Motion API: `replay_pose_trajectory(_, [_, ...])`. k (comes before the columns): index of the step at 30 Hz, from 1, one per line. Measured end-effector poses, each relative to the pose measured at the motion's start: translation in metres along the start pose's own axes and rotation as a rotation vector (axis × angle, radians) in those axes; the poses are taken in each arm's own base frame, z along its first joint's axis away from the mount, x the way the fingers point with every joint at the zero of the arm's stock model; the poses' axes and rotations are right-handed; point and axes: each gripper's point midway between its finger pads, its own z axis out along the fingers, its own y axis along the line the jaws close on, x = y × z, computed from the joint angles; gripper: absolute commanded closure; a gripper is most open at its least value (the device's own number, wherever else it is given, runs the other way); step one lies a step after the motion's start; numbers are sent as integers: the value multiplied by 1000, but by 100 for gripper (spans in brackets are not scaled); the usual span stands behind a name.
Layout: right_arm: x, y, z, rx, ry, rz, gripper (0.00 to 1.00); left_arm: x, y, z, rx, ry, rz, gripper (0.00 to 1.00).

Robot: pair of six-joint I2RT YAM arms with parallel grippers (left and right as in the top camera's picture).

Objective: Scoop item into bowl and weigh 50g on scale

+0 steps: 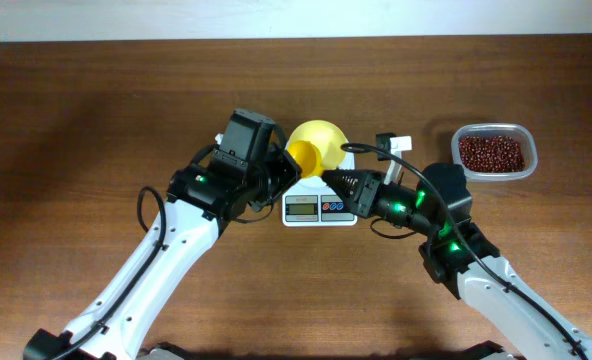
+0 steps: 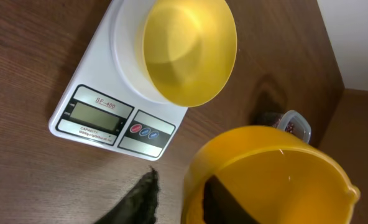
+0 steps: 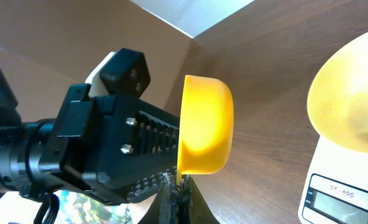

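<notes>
The pale-yellow bowl (image 1: 319, 133) stands empty on the white scale (image 1: 319, 208), also seen in the left wrist view as bowl (image 2: 187, 50) and scale (image 2: 97, 87); its display looks blank. The reddish-brown beans (image 1: 491, 152) lie in a clear tub at the right. A bright-yellow scoop (image 1: 306, 157) hangs empty just left of the bowl, above the scale. My right gripper (image 1: 329, 181) is shut on its thin handle (image 3: 180, 180). My left gripper (image 2: 181, 186) is open, one finger inside the scoop cup (image 2: 265, 180), the other outside with a gap.
The clear tub (image 1: 526, 165) sits about a hand's width right of the scale, and its edge shows in the left wrist view (image 2: 294, 122). A white clip with a cable (image 1: 396, 144) is fixed to the right wrist. The brown table meets a pale wall at the back.
</notes>
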Motion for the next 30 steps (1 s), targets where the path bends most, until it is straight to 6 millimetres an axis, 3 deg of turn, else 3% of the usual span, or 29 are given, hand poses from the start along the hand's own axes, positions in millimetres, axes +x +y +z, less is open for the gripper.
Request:
replay_pose_trajectory(4, [-2,-17,-1,82,-27,-43,96,-5,-8,0,31,-20,8,61])
replay_pose_trajectory(7, [-2,-33,-3,159,-33,-122,96,-19,-16,-4,72,-60,61,53])
replay_pose_trajectory(13, [-17,-47,-11,222,-77,-202,96,-76,-10,-59,114,-244,158,40])
replay_pose_trajectory(15, [-22,-68,-23,295,-76,-197,96,-91,-5,-79,115,-305,165,35])
replay_pose_trajectory(19, [-19,-98,-46,466,14,-181,96,-102,10,-86,63,-344,151,18])
replay_pose_trajectory(20, [-25,-97,-53,517,31,-214,96,-103,11,-86,55,-350,154,3])
replay_pose_trajectory(21, [-29,-97,-60,572,53,-231,96,-104,12,-86,52,-354,152,1])
replay_pose_trajectory(24, [-48,-84,-75,671,75,-298,96,-103,15,-86,36,-350,153,1])
replay_pose_trajectory(30, [-54,-65,-93,703,54,-346,96,-97,24,-83,2,-321,142,1])
